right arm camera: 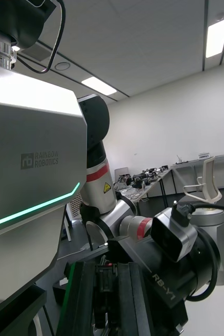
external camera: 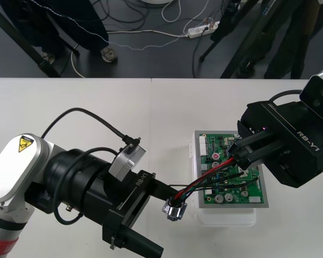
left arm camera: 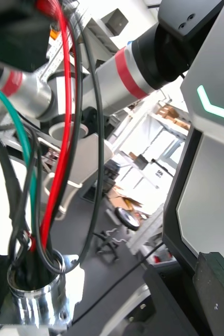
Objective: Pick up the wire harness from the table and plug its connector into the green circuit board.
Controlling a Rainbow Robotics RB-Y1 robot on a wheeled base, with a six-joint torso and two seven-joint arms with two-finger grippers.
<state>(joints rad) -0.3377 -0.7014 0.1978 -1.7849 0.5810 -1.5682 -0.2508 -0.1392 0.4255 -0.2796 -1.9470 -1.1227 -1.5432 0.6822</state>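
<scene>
Red, black and green wires of the small wire harness (external camera: 204,178) run slantwise, from the round metal socket (external camera: 175,210) at near left up to your right gripper (external camera: 241,155), which is closed on the plug end over the green circuit board (external camera: 234,196). Whether the plug is seated cannot be told. Your left gripper (external camera: 167,221) gapes wide, gripping nothing, the socket just beside its far finger. Plain light table (external camera: 97,97) below — little room between grippers.

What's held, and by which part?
Right gripper clamps the red, black and green wire harness near its plug end; left gripper is open beside the round metal socket.
</scene>
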